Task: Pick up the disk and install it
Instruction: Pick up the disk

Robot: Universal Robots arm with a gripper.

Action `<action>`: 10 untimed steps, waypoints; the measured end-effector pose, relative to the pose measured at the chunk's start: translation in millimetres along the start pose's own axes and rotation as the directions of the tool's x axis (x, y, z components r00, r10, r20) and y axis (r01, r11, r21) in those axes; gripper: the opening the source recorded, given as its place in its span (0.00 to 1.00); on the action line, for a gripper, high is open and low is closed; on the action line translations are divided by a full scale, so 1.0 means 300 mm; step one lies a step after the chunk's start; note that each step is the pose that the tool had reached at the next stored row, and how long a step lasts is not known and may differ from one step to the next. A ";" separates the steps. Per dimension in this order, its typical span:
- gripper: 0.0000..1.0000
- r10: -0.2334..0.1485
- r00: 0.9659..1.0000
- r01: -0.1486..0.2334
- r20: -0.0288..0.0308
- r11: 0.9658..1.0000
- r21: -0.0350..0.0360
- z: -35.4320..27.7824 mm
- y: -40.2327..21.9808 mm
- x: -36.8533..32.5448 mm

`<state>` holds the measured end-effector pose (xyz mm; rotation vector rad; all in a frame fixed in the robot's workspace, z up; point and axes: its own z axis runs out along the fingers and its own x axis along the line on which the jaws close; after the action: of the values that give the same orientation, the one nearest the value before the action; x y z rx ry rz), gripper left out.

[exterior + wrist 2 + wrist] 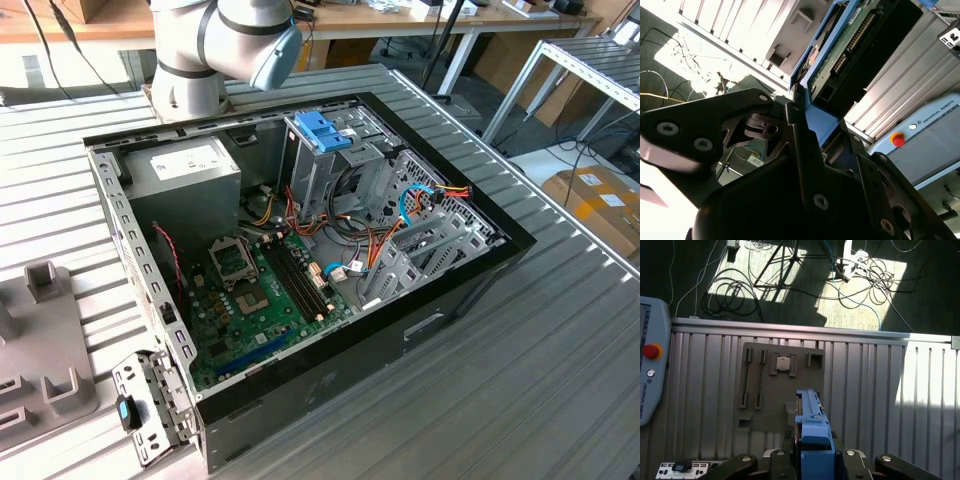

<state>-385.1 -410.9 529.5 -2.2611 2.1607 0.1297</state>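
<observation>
above the grey tray [805, 382], fingers [802, 150] grip the disk [812, 432].

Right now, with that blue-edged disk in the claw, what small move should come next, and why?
Probably a short carry toward the open computer case. In the first wrist view the gripper is shut on the disk, held above the grey tray, away from the case's drive cage, where it likely belongs.
</observation>
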 end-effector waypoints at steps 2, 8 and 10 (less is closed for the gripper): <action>0.37 0.000 1.000 0.000 0.000 1.000 0.000 0.000 -0.006 0.000; 0.37 0.000 1.000 0.000 0.000 1.000 0.000 -0.002 -0.032 0.001; 0.37 0.000 1.000 0.000 0.000 1.000 0.000 -0.002 -0.041 0.002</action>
<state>-372.7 -410.9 529.5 -2.2610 2.1607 0.1297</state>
